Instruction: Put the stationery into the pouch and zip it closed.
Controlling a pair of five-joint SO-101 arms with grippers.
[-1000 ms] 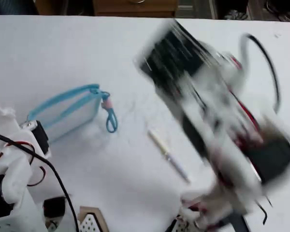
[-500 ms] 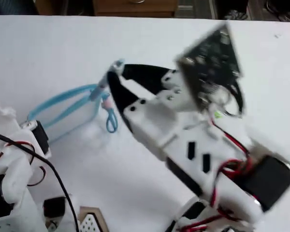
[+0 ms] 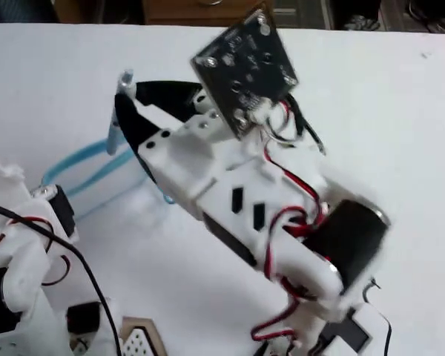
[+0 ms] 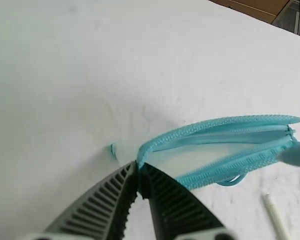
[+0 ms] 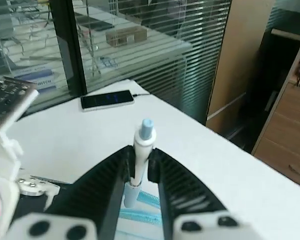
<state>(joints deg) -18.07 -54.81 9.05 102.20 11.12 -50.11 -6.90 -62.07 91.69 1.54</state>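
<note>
The right claw point(image 5: 139, 162), clamped on the upright pen point(image 5: 145, 131) above the open pouch point(image 4: 215, 125) on the bench point(image 4: 65, 75), should lay it along the zipper gap point(image 4: 225, 147); the left claw point(image 4: 138, 172), pinching the pouch's end, steadies it.

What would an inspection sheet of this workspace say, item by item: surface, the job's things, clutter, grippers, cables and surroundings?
Surface: white table, no spills seen.
Job's things: blue pouch lying on the table, zip open; pen held over the pouch; second pen, as it seems, lying on the table beside the pouch.
Clutter: phone lying on the table.
Grippers: left gripper shut on the pouch's end; right gripper shut on the pen.
Cables: red and black wires running along the right arm; black cable by the left arm.
Surroundings: window blinds and wooden drawers behind the table.
</note>
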